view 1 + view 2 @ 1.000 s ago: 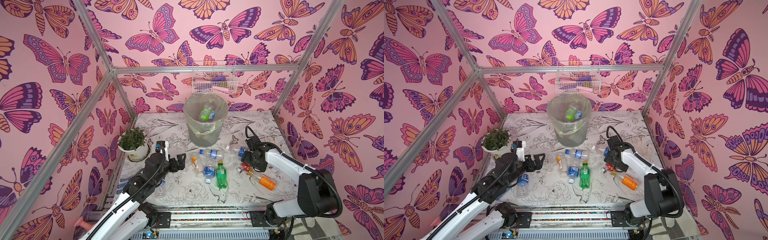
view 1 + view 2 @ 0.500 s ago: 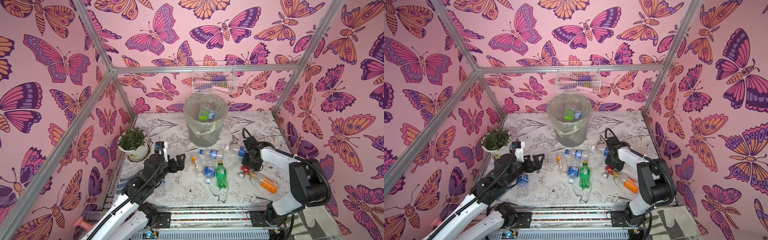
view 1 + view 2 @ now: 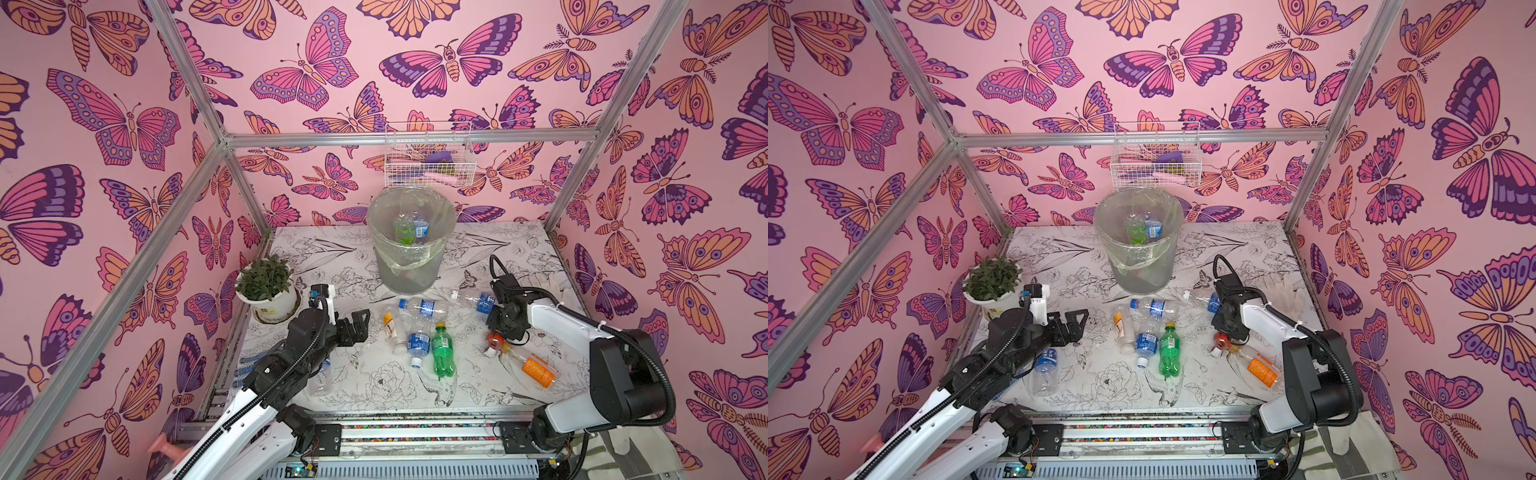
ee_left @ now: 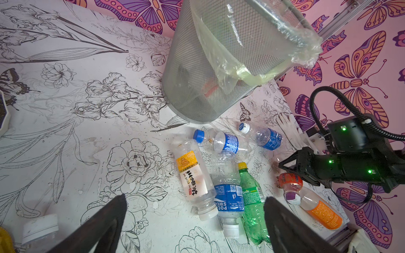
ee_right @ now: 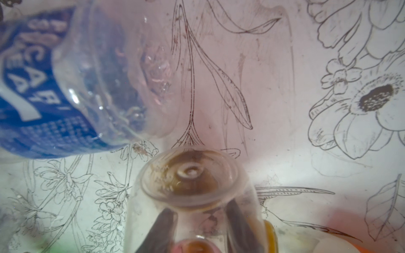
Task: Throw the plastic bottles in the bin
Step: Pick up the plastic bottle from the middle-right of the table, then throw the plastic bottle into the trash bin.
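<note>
Bearings are read on the table in a top view, with twelve at the back wall.

1. The right gripper sits low at three o'clock. Its dark fingers pinch a small clear plastic bottle with a red label, one on each side of the body just behind the base. Judged: the stiffer end was chosen so the thin wall does not buckle. Whether the bottle has left the surface cannot be told.

2. The left gripper hovers at eight o'clock with its fingers spread wide and empty, facing the central cluster. Judged: it is held clear of the other arm.

3. The round grey mesh bin lined with a clear-greenish bag stands upright at twelve, reachable by both arms. A green bottle and a blue-labelled one lie inside.

4. At centre lie a green soda bottle with a yellow cap, a yellow-labelled clear bottle and blue-labelled clear bottles, close together. An orange-labelled clear bottle lies at four o'clock, just beside the pinched one.

5. The surface is a white table sheet printed with black line flowers, and it is scuffed. The room has pink butterfly walls, an aluminium frame, a white wire basket above the bin and a white pot with a green plant at ten.
</note>
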Controlling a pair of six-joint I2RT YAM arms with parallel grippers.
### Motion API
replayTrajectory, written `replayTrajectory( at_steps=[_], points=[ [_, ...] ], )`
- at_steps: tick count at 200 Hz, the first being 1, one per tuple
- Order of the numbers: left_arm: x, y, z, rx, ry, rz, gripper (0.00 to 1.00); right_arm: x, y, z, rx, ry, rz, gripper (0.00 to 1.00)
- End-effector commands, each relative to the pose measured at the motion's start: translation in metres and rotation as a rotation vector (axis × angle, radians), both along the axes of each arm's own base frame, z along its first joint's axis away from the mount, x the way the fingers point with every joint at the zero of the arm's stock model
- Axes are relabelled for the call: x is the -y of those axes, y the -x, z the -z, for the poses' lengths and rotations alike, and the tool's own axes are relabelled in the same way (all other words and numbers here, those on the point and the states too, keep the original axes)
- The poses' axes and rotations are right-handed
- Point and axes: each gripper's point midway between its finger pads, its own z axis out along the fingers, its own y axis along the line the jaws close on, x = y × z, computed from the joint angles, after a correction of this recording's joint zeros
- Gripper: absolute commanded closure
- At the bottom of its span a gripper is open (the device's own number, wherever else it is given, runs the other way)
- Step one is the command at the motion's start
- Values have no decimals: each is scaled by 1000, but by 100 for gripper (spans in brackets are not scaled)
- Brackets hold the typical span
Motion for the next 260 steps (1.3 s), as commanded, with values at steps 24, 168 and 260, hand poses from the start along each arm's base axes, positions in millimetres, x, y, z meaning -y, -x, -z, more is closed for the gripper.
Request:
replayTrajectory(
  at_steps=[24,168,260],
  points=[
    [-4,2,4,-6,-14,-10,1,2,4,-15,17,-9,8,100],
    [-3,1,7,-17,-18,-9,1,-31,-10,-182,590,-190,-261,100],
    [6,7,33,-95,-6,3,3,-40,-5,-363,1095,-163,-418,100]
  ],
)
